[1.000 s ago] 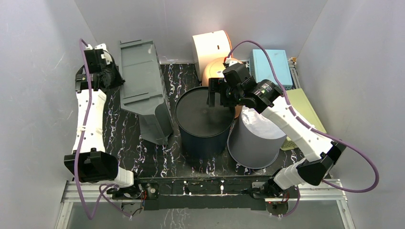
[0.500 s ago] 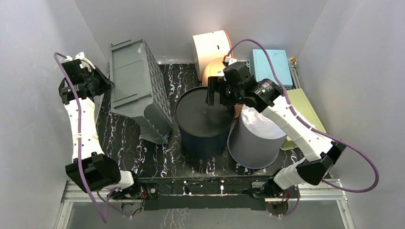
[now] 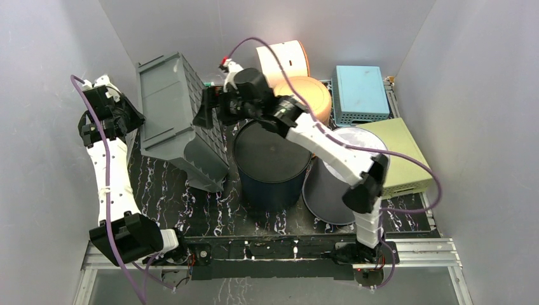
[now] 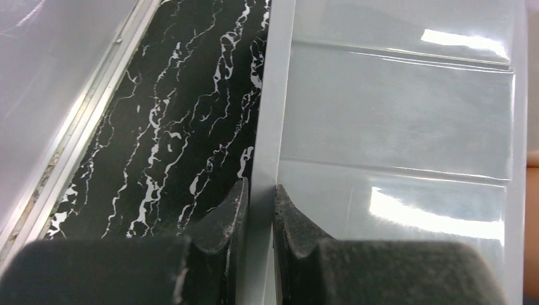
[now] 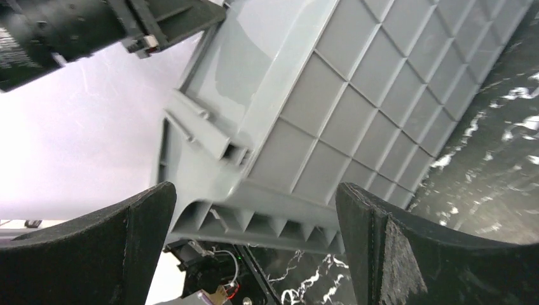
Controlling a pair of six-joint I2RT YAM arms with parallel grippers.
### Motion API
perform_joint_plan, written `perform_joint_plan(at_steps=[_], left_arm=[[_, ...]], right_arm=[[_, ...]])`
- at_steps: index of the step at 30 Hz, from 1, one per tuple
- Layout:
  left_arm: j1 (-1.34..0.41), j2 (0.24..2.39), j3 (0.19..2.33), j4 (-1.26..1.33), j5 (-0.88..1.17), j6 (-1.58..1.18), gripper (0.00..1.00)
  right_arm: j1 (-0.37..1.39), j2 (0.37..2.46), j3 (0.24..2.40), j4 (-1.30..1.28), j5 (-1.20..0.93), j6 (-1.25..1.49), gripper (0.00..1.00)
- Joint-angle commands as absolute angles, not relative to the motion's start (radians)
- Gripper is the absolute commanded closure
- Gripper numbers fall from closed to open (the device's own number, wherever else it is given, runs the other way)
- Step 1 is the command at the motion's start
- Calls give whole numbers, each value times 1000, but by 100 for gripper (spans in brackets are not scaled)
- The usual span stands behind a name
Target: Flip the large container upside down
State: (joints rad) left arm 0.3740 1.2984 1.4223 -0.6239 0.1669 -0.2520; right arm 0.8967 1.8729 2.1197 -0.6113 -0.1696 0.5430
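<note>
Container (image 3: 171, 108) tipped higher, left tool (image 4: 260, 194) clamped on it; right tool (image 5: 255, 190), spread, swung beside.

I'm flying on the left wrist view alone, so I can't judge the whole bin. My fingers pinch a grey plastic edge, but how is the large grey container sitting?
Observer: The large grey plastic container is tilted partway over, its gridded underside facing rightward.
Operator: Where is the right gripper?
Observer: The right gripper hangs open just beside that underside, not gripping it.
Operator: Anything crowding it?
Observer: A dark blue cylindrical bin stands close beside the container's near end; contact unclear.
</note>
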Motion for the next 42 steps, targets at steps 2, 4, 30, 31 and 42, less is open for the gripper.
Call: perform_joint_plan(at_steps=[2, 4, 30, 31, 42], left_arm=[[383, 1287, 1352, -777, 83, -220, 100], [383, 1290, 1341, -772, 93, -218, 100], [383, 1406, 1270, -648, 399, -260, 100], [382, 1414, 1282, -648, 393, -263, 100], [383, 1456, 1554, -804, 204, -233, 39]], right_arm=[[893, 2047, 2264, -478, -288, 592, 2], [893, 2083, 2265, -415, -372, 625, 2], [1067, 2098, 2179, 13, -652, 906, 2], [1069, 2097, 2176, 7, -644, 903, 2], [1035, 2018, 2271, -358, -429, 684, 2]])
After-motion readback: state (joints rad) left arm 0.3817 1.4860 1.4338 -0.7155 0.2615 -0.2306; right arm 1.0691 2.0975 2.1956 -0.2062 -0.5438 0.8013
